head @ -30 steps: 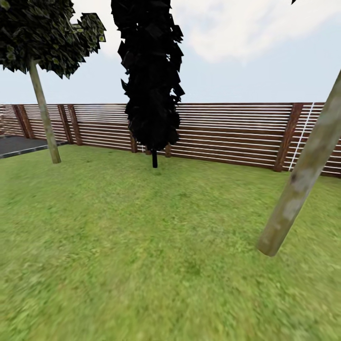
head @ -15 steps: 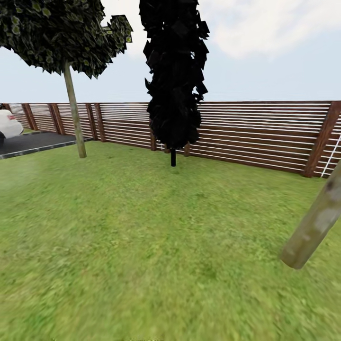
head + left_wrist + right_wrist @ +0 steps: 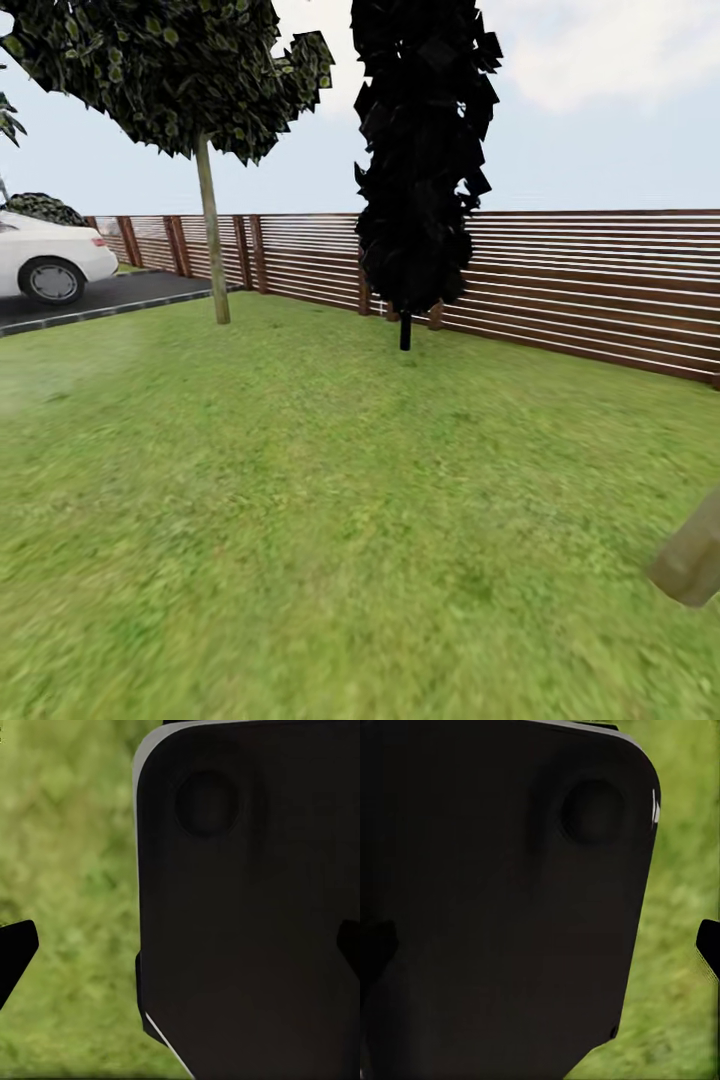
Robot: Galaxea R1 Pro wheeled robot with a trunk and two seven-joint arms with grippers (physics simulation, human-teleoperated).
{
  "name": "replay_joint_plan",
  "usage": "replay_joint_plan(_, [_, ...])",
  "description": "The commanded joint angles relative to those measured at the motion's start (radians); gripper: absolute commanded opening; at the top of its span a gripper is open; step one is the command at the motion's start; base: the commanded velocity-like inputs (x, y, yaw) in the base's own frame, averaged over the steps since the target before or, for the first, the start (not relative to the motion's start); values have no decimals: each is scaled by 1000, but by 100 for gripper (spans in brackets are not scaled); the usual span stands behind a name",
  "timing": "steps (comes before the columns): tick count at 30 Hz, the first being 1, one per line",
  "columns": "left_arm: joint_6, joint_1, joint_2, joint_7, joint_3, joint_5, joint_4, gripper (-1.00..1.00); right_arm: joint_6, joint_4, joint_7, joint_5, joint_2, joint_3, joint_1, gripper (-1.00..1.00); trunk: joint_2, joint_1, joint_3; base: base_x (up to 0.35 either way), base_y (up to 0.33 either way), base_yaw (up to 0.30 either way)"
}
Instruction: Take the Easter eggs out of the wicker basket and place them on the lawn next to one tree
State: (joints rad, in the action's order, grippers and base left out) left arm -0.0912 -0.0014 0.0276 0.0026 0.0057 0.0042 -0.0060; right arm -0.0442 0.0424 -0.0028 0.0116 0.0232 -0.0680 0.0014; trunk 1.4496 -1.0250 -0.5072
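Observation:
The lawn (image 3: 300, 500) spreads wide and green in the head view. A tree (image 3: 211, 240) with a pale bare trunk and leafy crown stands at the back left. The foot of a nearer mottled trunk (image 3: 690, 562) leans in at the lower right corner. The Easter eggs and the wicker basket are out of view. In the left wrist view my left gripper (image 3: 180, 949) is open, its dark fingertips (image 3: 16, 949) far apart over grass. In the right wrist view my right gripper (image 3: 540, 945) is also open, with one fingertip (image 3: 708, 945) at the frame's edge.
A dark cone-shaped tree (image 3: 420, 160) stands before the brown slat fence (image 3: 580, 285) that closes the garden's far side. A white car (image 3: 45, 262) is parked on dark paving (image 3: 110, 295) at the far left. A dark flat panel (image 3: 247, 892) of my body fills much of both wrist views.
The head camera has swung left, so trees and fence slid rightward in the picture. The white car came into view at the left and the near trunk dropped to the lower right corner.

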Motion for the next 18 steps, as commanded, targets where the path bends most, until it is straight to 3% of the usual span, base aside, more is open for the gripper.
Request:
replay_joint_plan(1, [-2,0,0,0,0,0,0,100,-2,1,0,1,0,-6,0,100,0,0,-1,0,0,279])
replay_joint_plan(18, [-2,0,0,0,0,0,0,100,-2,1,0,1,0,-4,0,100,0,0,-10,0,0,279])
